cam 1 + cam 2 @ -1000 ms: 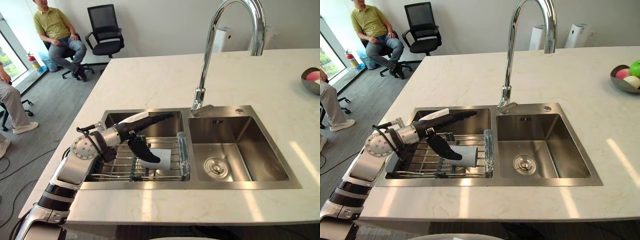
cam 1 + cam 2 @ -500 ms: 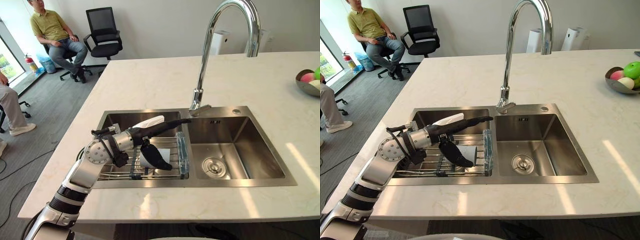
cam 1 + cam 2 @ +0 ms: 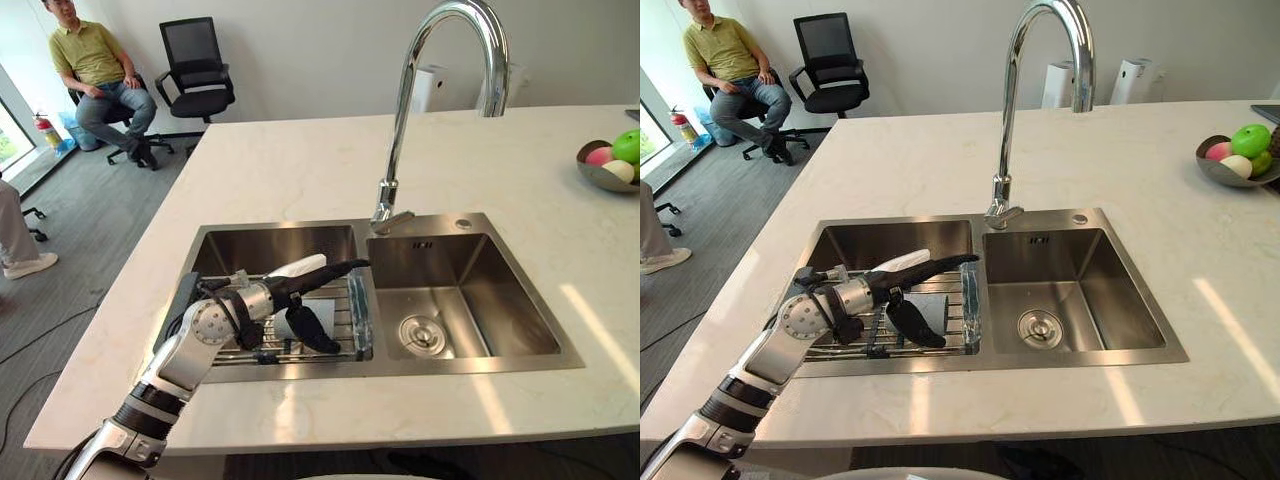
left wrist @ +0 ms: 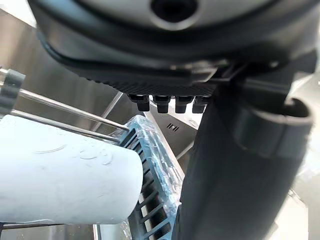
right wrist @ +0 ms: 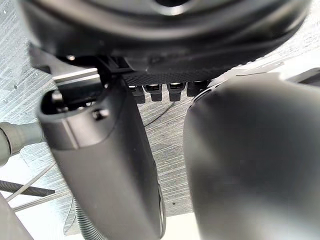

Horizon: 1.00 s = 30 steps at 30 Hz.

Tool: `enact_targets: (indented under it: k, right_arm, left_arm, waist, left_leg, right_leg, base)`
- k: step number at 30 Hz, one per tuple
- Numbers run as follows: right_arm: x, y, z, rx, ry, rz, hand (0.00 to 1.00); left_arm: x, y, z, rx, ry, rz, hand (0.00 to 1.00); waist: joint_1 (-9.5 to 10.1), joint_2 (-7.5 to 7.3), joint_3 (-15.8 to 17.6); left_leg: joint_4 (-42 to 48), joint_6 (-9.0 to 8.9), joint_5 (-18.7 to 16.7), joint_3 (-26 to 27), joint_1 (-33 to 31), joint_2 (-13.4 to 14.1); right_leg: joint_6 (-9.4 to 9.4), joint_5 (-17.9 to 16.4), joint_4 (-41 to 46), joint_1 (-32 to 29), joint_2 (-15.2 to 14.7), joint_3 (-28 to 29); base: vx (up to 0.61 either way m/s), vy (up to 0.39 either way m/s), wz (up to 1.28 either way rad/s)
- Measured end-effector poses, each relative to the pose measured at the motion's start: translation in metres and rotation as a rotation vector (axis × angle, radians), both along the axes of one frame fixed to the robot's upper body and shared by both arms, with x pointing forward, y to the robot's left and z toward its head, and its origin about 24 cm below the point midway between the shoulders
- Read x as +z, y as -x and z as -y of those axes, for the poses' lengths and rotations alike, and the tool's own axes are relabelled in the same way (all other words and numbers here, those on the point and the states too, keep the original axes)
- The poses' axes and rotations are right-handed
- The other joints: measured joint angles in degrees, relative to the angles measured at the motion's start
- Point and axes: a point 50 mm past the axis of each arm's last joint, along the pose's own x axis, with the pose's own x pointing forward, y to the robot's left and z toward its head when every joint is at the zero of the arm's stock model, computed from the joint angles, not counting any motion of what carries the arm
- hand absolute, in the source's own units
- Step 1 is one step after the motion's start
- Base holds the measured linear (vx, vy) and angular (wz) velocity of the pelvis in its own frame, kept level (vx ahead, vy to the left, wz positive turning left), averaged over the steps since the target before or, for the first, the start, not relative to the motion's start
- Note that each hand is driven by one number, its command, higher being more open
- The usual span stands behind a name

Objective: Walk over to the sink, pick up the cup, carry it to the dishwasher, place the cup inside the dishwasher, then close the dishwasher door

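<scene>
A white cup [image 3: 326, 309] lies on its side on a wire rack [image 3: 342, 291] in the sink's left basin. My left hand [image 3: 297, 282] reaches over it from the left. Its fingers are straight and pass just above the cup toward the rack's right end. The dark thumb hangs down in front of the cup's open end, so the hand is open and grips nothing. The left wrist view shows the cup [image 4: 60, 185] close below the palm, beside the thumb [image 4: 235, 165]. My right hand [image 5: 105, 165] hangs over grey floor, with its thumb and fingers relaxed.
A tall chrome faucet [image 3: 400, 130] arches over the divider between the basins. The right basin [image 3: 470, 300] holds only its drain. A fruit bowl [image 3: 608, 166] sits at the counter's far right. A person [image 3: 90, 70] sits beside an office chair [image 3: 195, 65] at the back left.
The whole view has shifted as the camera moved. Against the rack, my left hand has reached farther right and sunk lower over the cup. The cup has not moved.
</scene>
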Motion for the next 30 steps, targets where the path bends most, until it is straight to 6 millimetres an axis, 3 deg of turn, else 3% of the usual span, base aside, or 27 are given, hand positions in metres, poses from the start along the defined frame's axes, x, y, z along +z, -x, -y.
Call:
enact_targets:
  k: [21,30]
  right_arm:
    - [0.000,-0.007,-0.005,0.040,-0.010,-0.018,1.00]
    - [0.000,-0.008,-0.005,0.044,-0.014,-0.022,1.00]
  left_arm:
    - [-0.035,-0.003,-0.019,0.109,-0.106,-0.103,1.00]
    - [-0.033,-0.005,-0.036,0.123,-0.175,-0.147,1.00]
  waist:
    - [-0.30,-0.58,0.4]
    - [-0.28,-0.54,0.4]
  left_leg:
    - [0.0,-0.36,-0.8,0.7,0.7,-0.1]
    - [0.0,-0.43,-0.9,0.7,0.7,-0.1]
  right_leg:
    - [0.06,0.0,-1.2,0.8,0.1,0.6]
    - [0.12,-0.1,-1.2,0.8,0.1,0.5]
  base:
    - [0.01,-0.002,-0.01]
    - [0.00,0.000,0.00]
